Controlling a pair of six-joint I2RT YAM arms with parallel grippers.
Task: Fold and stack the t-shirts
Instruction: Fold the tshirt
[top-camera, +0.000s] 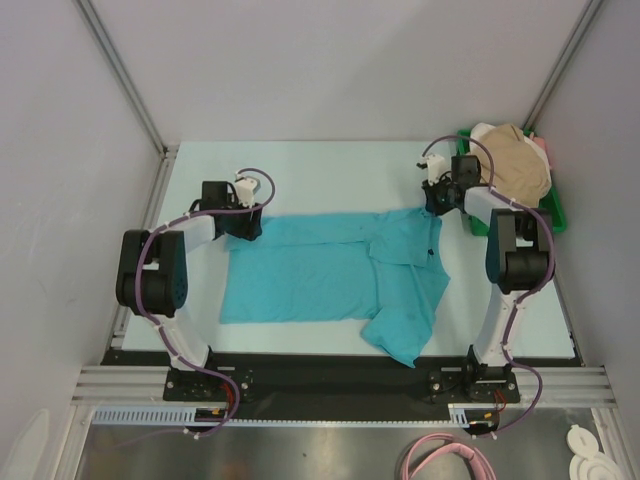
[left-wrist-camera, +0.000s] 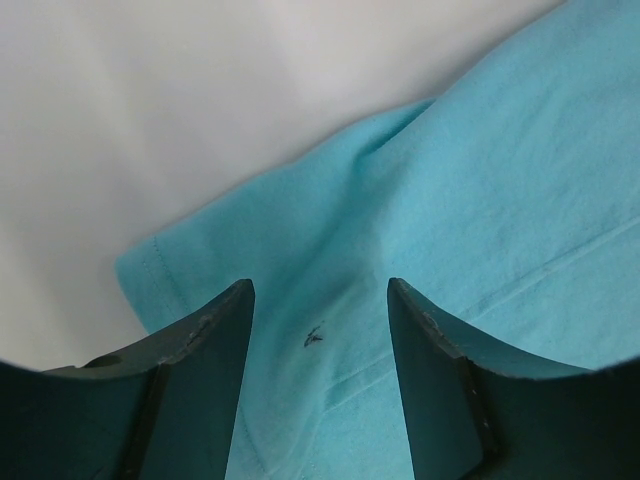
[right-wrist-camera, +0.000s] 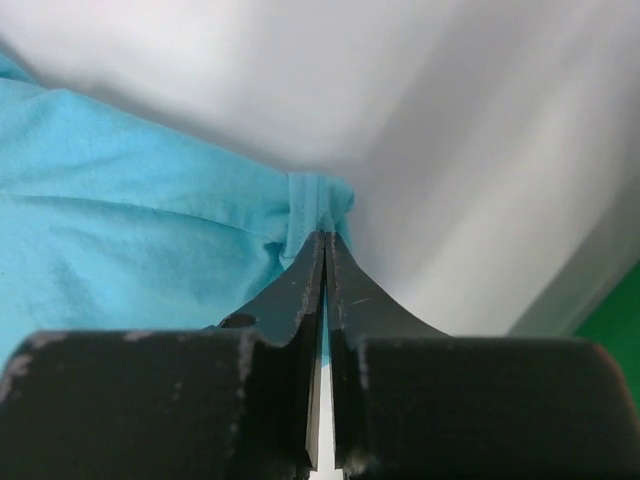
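- The teal t-shirt lies spread sideways on the counter, stretched between the two tools. Its hem end is under the left tool and its collar end reaches the right tool.
- The left tool's jaws stand apart. In its wrist view the fingers straddle a far corner of the hem, with teal cloth directly beneath and between them, but nothing is pinched there now.
- The right tool's jaws are pressed together on a small ridge of teal cloth at the shirt's edge. In its wrist view the cloth bunches up right at the fingertips, so I judge this corner to be gripped.
- One sleeve sticks out on the side of the shirt away from both tools, toward the arm bases. The cloth near the collar looks rumpled or partly lapped over, though I cannot tell whether that is a deliberate fold.
- Just beyond the right tool, on its outer side, the green tray holds a heap. A tan t-shirt lies on top, a sliver of pink shows at the back, and none of it is folded.
- By my reading the task is at an early stage: no folded shirt or stack is visible anywhere.
- What is left is opening the right tool to let go of its corner, folding the teal shirt, then doing the same for each shirt in the tray and stacking them.
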